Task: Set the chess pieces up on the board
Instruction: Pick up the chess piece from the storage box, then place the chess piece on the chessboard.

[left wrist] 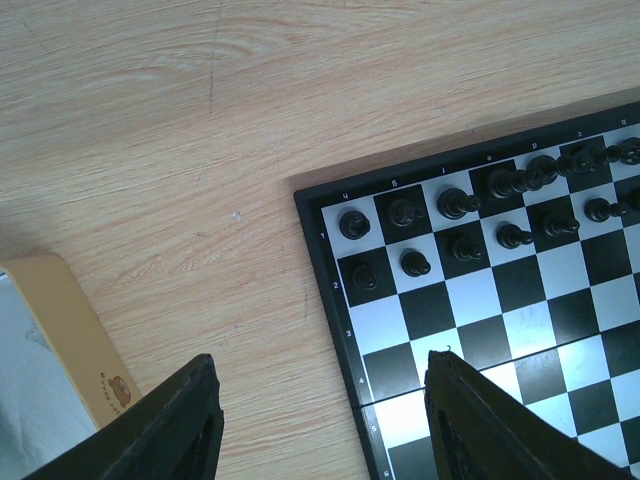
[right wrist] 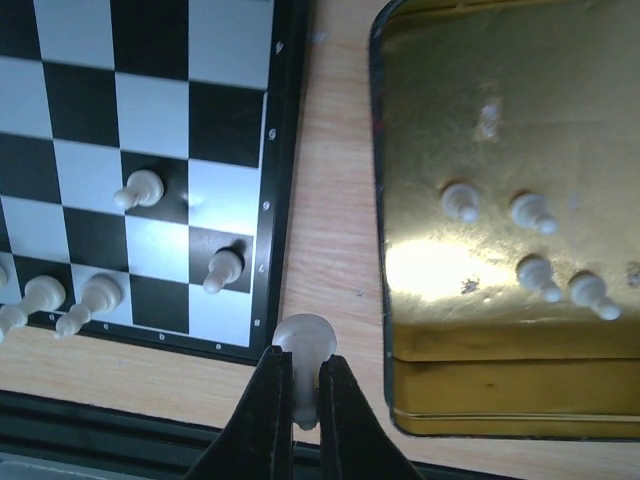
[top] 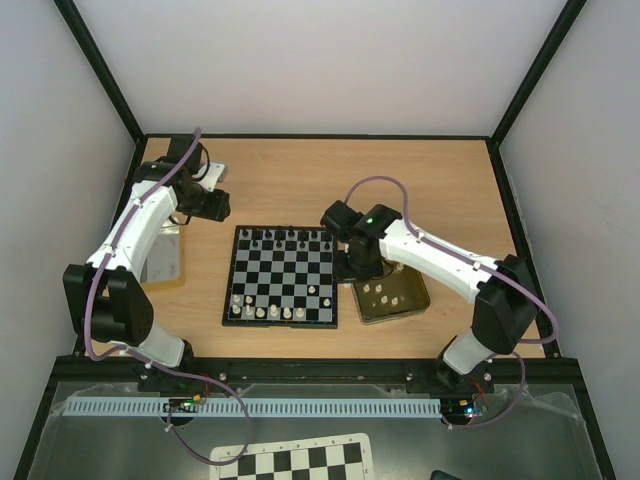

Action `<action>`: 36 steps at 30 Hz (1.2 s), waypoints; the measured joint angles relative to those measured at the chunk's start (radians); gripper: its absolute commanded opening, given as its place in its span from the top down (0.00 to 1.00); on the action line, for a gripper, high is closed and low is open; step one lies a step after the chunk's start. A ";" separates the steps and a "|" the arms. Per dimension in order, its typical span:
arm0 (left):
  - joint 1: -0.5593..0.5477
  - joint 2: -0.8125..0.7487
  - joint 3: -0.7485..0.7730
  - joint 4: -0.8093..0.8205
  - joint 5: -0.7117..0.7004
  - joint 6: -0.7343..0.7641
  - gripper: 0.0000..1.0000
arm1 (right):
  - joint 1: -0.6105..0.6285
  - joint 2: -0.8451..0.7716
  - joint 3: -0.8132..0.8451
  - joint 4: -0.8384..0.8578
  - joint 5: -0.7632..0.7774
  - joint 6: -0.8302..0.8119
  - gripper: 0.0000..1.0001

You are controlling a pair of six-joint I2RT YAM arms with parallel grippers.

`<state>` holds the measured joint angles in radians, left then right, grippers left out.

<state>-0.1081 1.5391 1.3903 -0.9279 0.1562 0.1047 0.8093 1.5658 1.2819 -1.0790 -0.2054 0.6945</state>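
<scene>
Gripping a cream-white piece (right wrist: 305, 336), the right pincer (right wrist: 303, 400) should lift it left over the board (right wrist: 160, 110) frame and set it upright; left pincer (left wrist: 320, 362) hangs open.

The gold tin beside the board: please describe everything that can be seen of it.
The gold tin is a shallow, shiny, metal-looking tray with rounded corners and a dark rim. It lies flat on the wooden table, right of the board, bare wood between them. At least four cream-white pieces rest on its floor. The right gripper, shut on a white piece, hangs beside its left side.
</scene>
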 measured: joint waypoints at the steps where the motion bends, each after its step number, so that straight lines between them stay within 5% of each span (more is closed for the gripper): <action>1: 0.000 0.000 0.000 0.000 0.000 0.000 0.44 | 0.016 0.007 0.001 0.000 -0.002 0.006 0.98; 11: 0.018 -0.027 -0.037 0.018 -0.030 0.001 0.45 | 0.063 0.044 0.109 -0.007 0.043 0.016 0.98; 24: 0.261 -0.116 -0.071 0.026 -0.070 0.004 0.45 | 0.063 -0.005 0.076 0.039 0.122 0.052 0.98; 36: 0.211 -0.175 -0.090 0.024 -0.029 -0.002 0.44 | 0.068 0.048 0.142 0.058 0.164 0.185 0.98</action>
<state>0.1032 1.3640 1.3003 -0.9035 0.1268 0.1024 0.8772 1.6135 1.4235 -1.0210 -0.0418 0.8795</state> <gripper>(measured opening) 0.554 0.024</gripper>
